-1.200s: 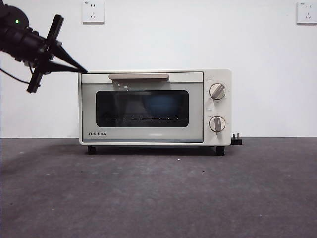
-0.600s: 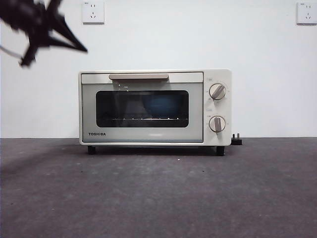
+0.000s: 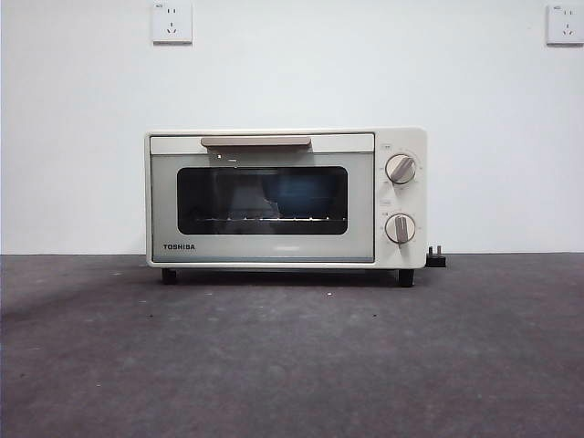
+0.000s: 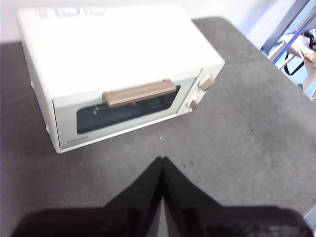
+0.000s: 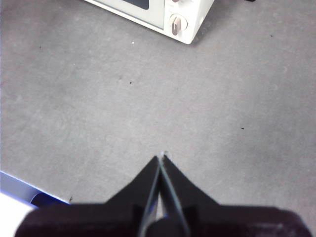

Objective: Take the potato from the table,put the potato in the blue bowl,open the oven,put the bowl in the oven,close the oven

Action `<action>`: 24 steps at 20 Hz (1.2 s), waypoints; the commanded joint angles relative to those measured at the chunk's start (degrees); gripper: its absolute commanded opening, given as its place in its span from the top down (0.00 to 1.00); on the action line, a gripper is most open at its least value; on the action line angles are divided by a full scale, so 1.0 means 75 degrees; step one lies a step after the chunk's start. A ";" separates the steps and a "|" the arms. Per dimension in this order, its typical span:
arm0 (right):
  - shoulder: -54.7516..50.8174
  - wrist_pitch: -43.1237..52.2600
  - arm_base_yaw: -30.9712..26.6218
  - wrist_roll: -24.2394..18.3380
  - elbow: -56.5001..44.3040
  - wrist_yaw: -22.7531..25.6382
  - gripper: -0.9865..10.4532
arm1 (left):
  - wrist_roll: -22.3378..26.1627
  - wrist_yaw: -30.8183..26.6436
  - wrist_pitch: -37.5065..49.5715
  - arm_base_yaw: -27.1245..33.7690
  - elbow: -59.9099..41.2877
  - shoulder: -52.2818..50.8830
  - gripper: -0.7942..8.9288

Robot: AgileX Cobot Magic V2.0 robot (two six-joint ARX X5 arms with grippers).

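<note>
The cream-white oven (image 3: pixel 286 198) stands on the dark grey table (image 3: pixel 292 356) with its door closed and its beige handle (image 3: pixel 255 141) level at the top. Behind the dark glass a blue shape, the blue bowl (image 3: pixel 301 196), sits on the rack. The potato is hidden from every view. My left gripper (image 4: pixel 162 160) is shut and empty, held high above the table in front of the oven (image 4: pixel 123 74). My right gripper (image 5: pixel 161 159) is shut and empty too, above bare table (image 5: pixel 148 94), with only the oven's knob corner (image 5: pixel 177 22) in its view.
Two wall sockets (image 3: pixel 172 22) sit high on the white wall behind the oven. A small black plug (image 3: pixel 436 258) lies by the oven's right foot. Beyond the table's far edge in the left wrist view stands blue framing (image 4: pixel 291 34).
The dark arm at the upper left of the front view rose and left the picture. The oven has not moved and its door stays closed.
</note>
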 commanded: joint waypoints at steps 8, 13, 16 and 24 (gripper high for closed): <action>0.0154 -0.0076 -0.0003 -0.0050 -0.0061 0.0006 0.91 | 0.0119 -0.0373 0.0041 0.0038 -0.0029 0.0006 0.92; 0.0408 -0.0070 -0.0003 -0.0050 -0.0061 0.0006 0.91 | 0.0615 -0.0431 0.1367 0.0029 -0.0874 -0.1105 0.92; 0.0562 -0.0067 -0.0003 -0.0050 -0.0061 0.0006 0.91 | 0.0726 -0.0428 0.4208 0.0032 -0.3060 -0.2600 0.92; 0.1043 -0.0055 -0.0003 -0.0050 -0.0061 0.0006 0.91 | 0.1865 -0.0446 0.7300 0.0356 -0.8545 -0.6309 0.92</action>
